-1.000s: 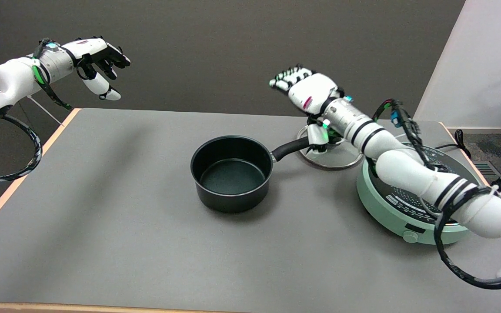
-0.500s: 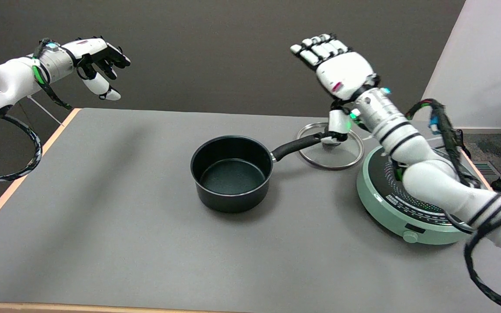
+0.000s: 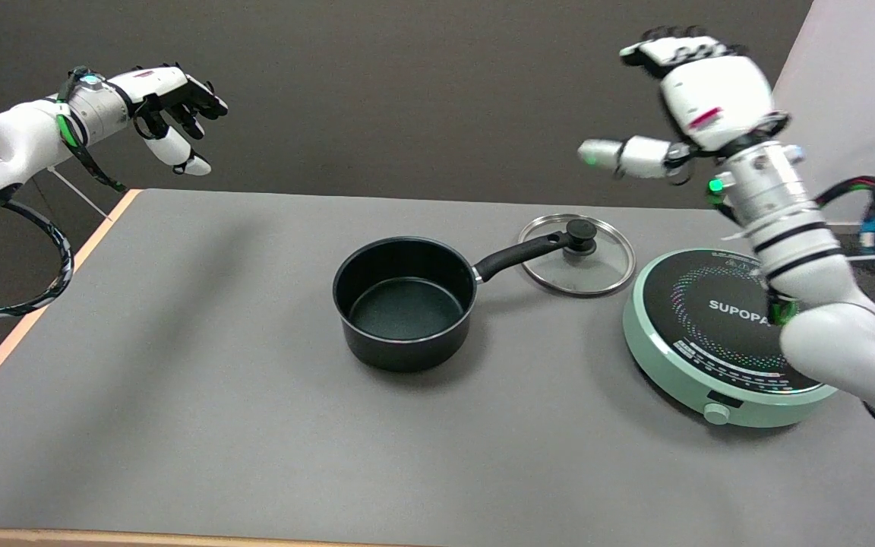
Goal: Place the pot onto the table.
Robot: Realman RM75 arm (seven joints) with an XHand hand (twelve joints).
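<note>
A black pot point(image 3: 405, 301) stands upright and empty on the grey table point(image 3: 179, 380), near the middle. Its black handle point(image 3: 517, 254) points right and back, with its tip over the edge of a glass lid. My right hand point(image 3: 699, 95) is high in the air at the upper right, above and behind the cooker and well clear of the pot. Its fingers are spread, the thumb sticks out to the left, and it holds nothing.
A glass lid point(image 3: 578, 254) with a black knob lies flat behind the pot's handle. A mint-green induction cooker point(image 3: 718, 334) with a black top sits at the right. The idle left hand point(image 3: 172, 95) hangs in the air at the upper left.
My right hand has risen and swung right, from just above the pot's handle and the lid to high over the cooker. More of the cooker's top has come into view. The pot has stayed put.
</note>
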